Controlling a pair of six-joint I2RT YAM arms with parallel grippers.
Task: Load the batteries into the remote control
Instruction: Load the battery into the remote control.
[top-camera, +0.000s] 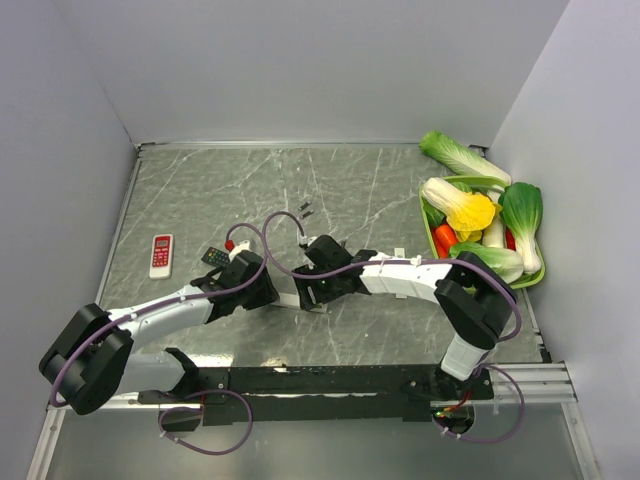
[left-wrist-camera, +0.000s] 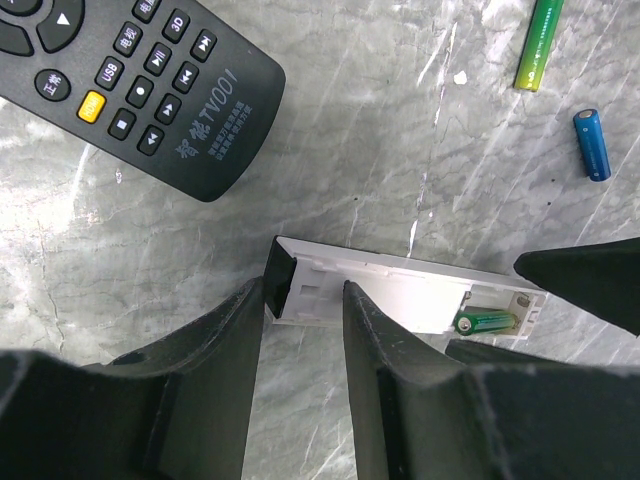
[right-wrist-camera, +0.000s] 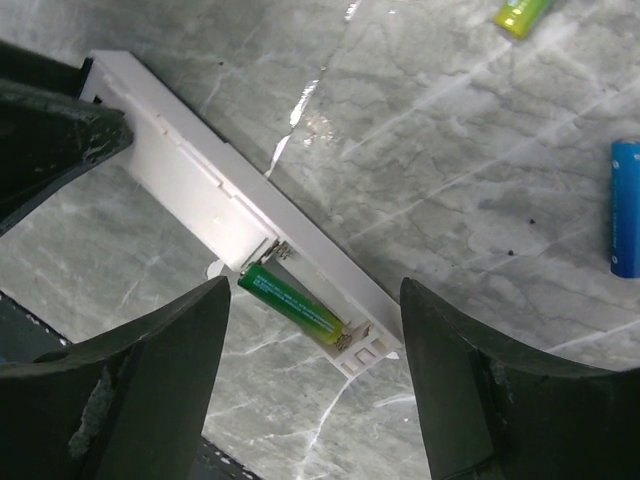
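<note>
1. We see a grey marbled table (top-camera: 380, 190) between pale walls.
2. The white remote (left-wrist-camera: 400, 292) lies back-up near the table's middle. Its battery bay is uncovered, and a seated green battery (left-wrist-camera: 487, 322) rests at one end.
3. Our left gripper (left-wrist-camera: 308, 300) pinches the other end of the white remote.
4. Our right gripper (right-wrist-camera: 312, 295) hangs over the bay end, jaws spread wide and holding nothing.
5. A loose green battery (left-wrist-camera: 538, 45) and a blue battery (left-wrist-camera: 592, 144) lie on the marble apart from the white remote, and a black remote (left-wrist-camera: 150, 80) lies nearby.

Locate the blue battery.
Left wrist view, upper right: the blue battery lies loose on the table beside a loose green battery, apart from the white remote.
</note>
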